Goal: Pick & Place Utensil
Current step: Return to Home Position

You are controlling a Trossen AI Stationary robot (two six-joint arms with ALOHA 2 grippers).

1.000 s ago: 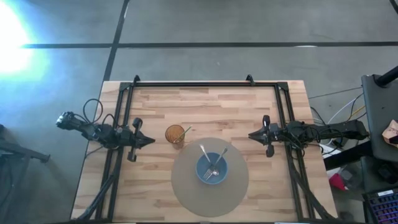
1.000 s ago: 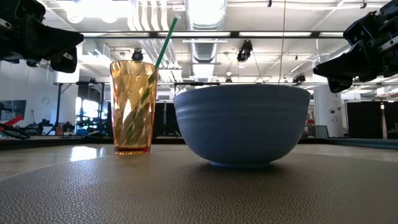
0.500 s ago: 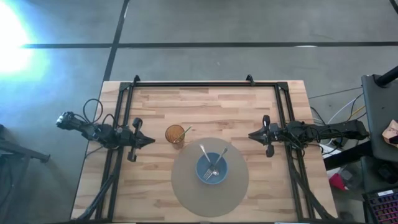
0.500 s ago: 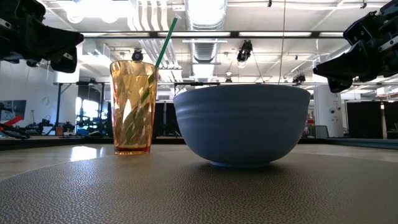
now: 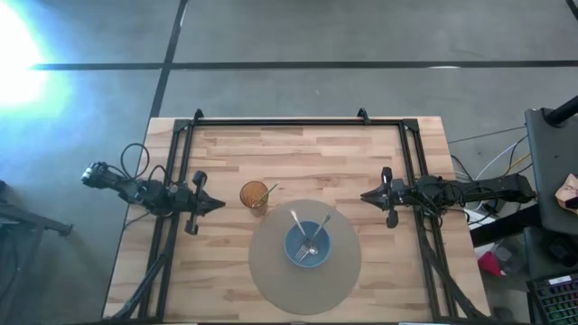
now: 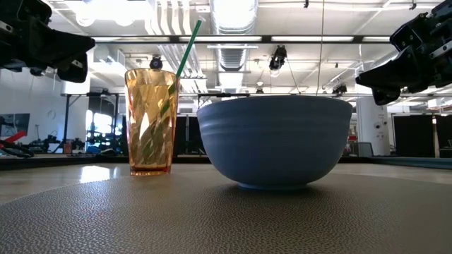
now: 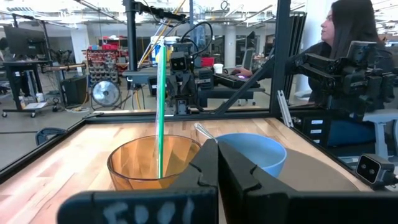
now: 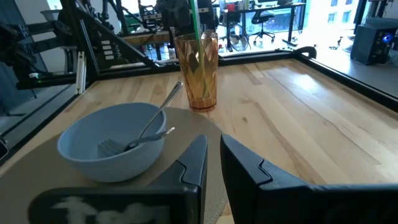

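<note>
A blue bowl stands on a round grey mat near the table's front middle. A fork and a second metal utensil lie in it, heads in the bowl's bottom, handles leaning on its rim. An orange cup with a green straw stands on the wood just left of the mat's far edge. My left gripper hovers left of the cup, shut and empty. My right gripper hovers right of the bowl, empty, its fingers almost together with only a slit between them.
A black frame runs along the table's far edge and down both sides. Bare wood lies between the frame's far bar and the cup. In the left wrist view a person sits beyond the table's right side.
</note>
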